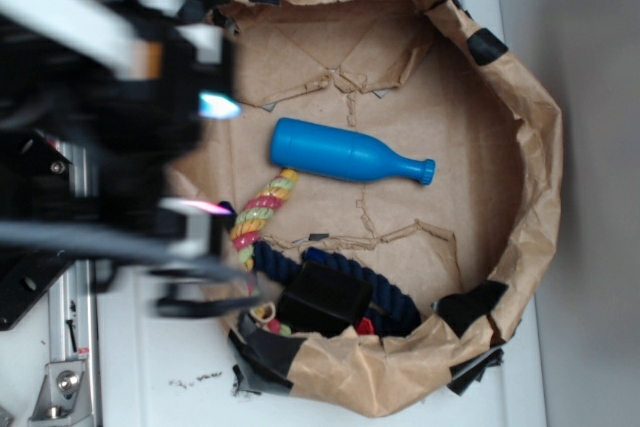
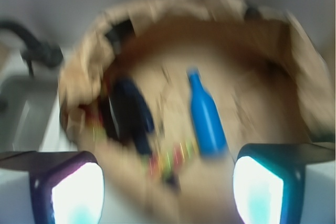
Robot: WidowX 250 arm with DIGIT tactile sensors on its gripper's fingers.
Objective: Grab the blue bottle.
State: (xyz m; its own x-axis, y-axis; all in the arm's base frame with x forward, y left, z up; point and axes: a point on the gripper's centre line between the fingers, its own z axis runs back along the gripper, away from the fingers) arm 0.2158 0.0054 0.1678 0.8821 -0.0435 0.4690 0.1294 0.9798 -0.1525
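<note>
Bright sky-blue smooth plastic bottle [image 1: 345, 156] [image 2: 206, 117], cylindrical body narrowing to small capped neck, lies on its side, mid-floor of crumpled brown paper basin [image 1: 520, 127], apart from its walls.

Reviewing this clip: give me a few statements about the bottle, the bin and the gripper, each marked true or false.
1. The blue bottle lies on its side inside the brown paper bin. True.
2. The gripper is shut on the bottle. False: its fingers stand apart, holding nothing.
3. The dark navy rope lies across the bottle. False: they are apart.
4. A multicoloured rope lies near the bottle's base. True.
</note>
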